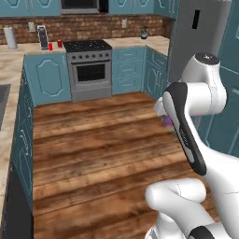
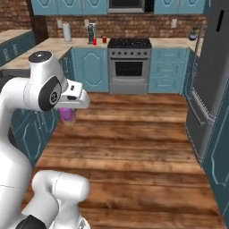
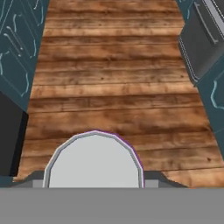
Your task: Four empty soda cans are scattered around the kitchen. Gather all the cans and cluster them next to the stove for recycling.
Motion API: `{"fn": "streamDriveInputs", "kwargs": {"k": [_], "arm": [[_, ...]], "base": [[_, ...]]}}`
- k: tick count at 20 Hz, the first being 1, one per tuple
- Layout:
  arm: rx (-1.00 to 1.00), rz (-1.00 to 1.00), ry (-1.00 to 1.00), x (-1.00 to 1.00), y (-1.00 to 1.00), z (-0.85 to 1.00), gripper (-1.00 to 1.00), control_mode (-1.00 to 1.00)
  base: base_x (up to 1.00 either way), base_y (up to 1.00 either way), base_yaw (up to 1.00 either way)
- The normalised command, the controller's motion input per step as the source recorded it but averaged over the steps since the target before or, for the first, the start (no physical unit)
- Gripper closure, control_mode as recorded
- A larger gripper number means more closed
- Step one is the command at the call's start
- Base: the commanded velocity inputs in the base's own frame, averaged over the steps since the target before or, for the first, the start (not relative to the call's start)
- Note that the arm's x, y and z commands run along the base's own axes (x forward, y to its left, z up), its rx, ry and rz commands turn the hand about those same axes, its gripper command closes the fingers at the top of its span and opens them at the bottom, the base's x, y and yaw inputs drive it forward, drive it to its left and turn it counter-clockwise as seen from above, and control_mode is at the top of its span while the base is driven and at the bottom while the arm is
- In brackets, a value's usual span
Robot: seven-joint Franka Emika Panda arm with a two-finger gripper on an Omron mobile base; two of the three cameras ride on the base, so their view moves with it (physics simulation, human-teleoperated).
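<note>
**Purple can carried over the plank floor, stove at the far wall**

The room is a kitchen with a warm brown plank floor, teal cabinets and a red-brick backsplash. At the far wall stands the stove [image 1: 88,70] — steel front, black cooktop, oven door below the knobs. Light beige counter [image 1: 14,60] runs to its left and turns down the left side of the room; another stretch continues to the right of the stove. On the far counter just left of the stove stand two red soda cans [image 1: 54,45], close together, beside a dark coffee machine [image 1: 42,37]. Farther left is a paper-towel roll [image 1: 10,37]. A tall grey fridge [image 2: 210,76] fills the right side.

The gripper [image 2: 68,112] hangs over the open floor, well short of the stove, with a purple soda can [image 2: 68,114] at the hand. In the hand view the can's grey lid with a thin purple edge [image 3: 94,159] sits low and centred, the floorboards stretching beyond it, teal cabinet fronts to either side. The fingertips are hidden behind the can and the arm — the can sits between them, so the claw appears clamped on it.
</note>
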Motion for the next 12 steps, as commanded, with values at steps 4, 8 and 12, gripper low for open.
{"fn": "streamDriveInputs", "kwargs": {"k": [4,8,12], "arm": [[0.0,0.0,0.0,0.0,0.0,0.0,1.0,1.0],[0.0,0.0,0.0,0.0,0.0,0.0,1.0,1.0],[0.0,0.0,0.0,0.0,0.0,0.0,1.0,1.0]], "base": [[0.95,-0.16,0.16],[0.95,-0.18,0.16],[0.97,-0.19,0.15]]}}
